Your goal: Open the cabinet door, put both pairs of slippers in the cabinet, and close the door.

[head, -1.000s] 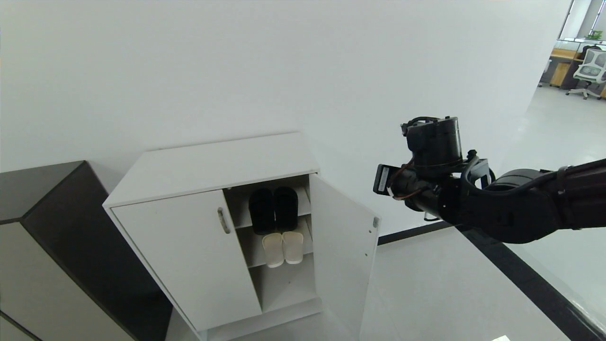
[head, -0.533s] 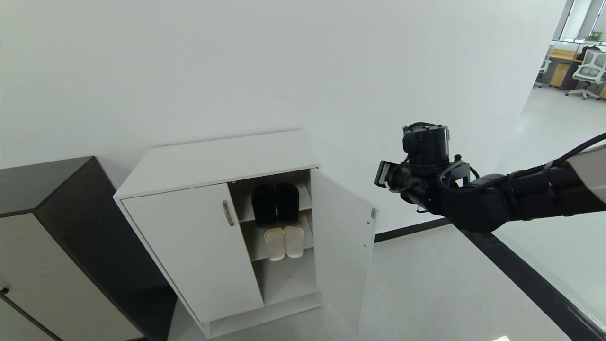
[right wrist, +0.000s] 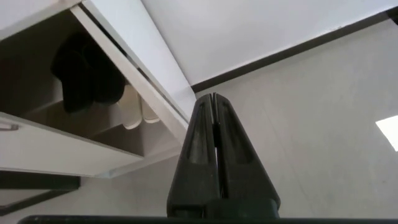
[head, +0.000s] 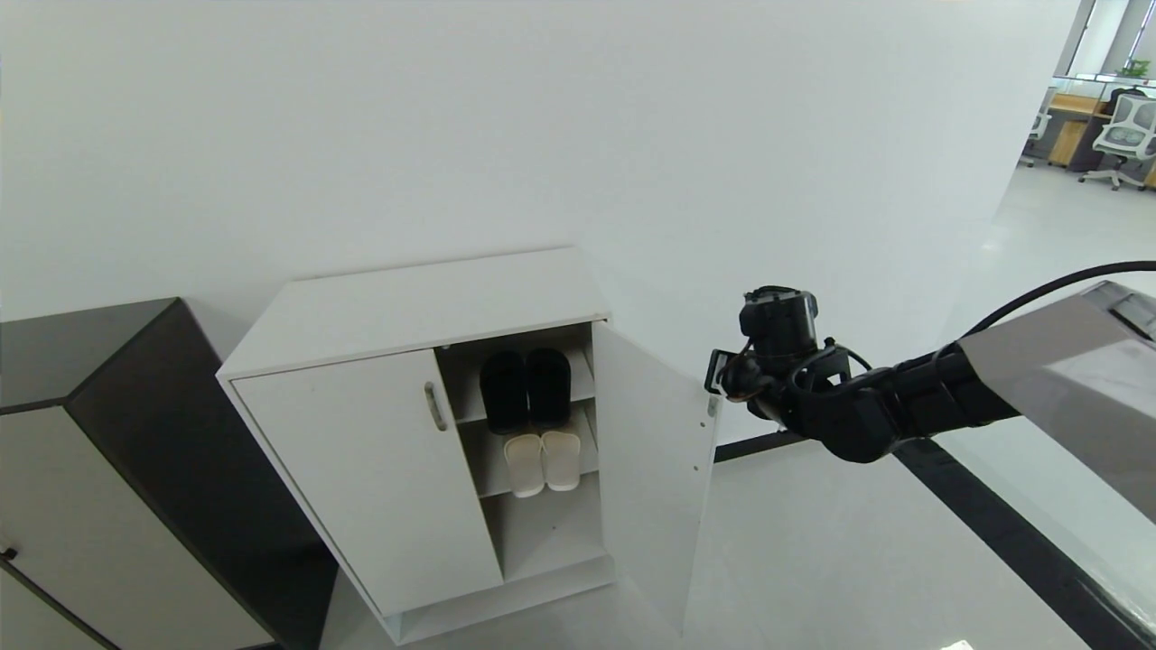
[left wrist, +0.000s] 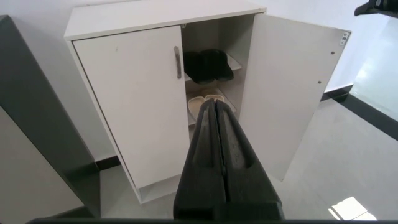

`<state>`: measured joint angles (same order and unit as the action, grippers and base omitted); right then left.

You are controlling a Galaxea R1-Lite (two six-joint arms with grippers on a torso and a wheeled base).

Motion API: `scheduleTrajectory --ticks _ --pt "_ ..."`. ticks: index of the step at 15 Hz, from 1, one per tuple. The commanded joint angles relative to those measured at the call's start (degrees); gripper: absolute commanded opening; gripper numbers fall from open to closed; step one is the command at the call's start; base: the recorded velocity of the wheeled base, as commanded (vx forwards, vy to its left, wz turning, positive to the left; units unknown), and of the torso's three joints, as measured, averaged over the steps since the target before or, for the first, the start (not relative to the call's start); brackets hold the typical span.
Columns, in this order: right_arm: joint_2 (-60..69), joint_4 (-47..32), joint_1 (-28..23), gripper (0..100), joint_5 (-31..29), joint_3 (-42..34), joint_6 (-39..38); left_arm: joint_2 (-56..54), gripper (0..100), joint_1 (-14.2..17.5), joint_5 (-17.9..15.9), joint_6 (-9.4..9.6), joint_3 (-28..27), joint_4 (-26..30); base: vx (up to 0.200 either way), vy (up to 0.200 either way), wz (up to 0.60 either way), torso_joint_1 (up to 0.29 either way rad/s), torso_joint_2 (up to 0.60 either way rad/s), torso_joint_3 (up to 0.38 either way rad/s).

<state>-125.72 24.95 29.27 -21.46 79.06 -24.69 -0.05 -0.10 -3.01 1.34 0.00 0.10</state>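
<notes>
Dark cabinet [head: 90, 424]: stands at far left against the wall [head: 578, 117], just beside the white cabinet [head: 415, 302].

White cabinet: two doors. Left door [head: 361, 478] is shut, with a metal handle [head: 436, 406] at its inner edge. Right door [head: 655, 487] is swung wide open, showing three compartments.

Black slippers [head: 526, 390]: one pair, side by side on the top shelf, toes outward.

White slippers [head: 542, 462]: one pair, side by side on the middle shelf, directly under the black pair. The bottom compartment holds nothing that can be made out.

Left gripper [left wrist: 216, 104]: in front of the cabinet and well apart from it, pointed toward the open side. Fingers pressed together, nothing between them.

Right gripper [right wrist: 214, 99]: out to the right of the open door, near its upper outer edge. Fingers pressed together, nothing held. Contact with the door cannot be determined.

Floor [head: 858, 560]: pale, with a black stripe [head: 993, 533] running along it to the right.

Office chair [head: 1124, 135]: far right, well behind.
</notes>
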Motion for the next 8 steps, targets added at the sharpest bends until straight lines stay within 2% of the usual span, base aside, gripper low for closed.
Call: scheduleTrajectory --ticks 1,8 --pt "-1.5 0.0 0.1 0 0.0 0.0 0.0 0.0 0 0.0 0.0 -0.02 0.0 0.0 0.0 0.0 0.0 0.0 0.0 0.0" --pt "-2.1 -0.5 0.3 0 0.1 -0.2 0.0 0.0 0 0.0 0.0 -0.02 0.0 0.0 0.0 0.0 0.0 0.0 0.0 0.0"
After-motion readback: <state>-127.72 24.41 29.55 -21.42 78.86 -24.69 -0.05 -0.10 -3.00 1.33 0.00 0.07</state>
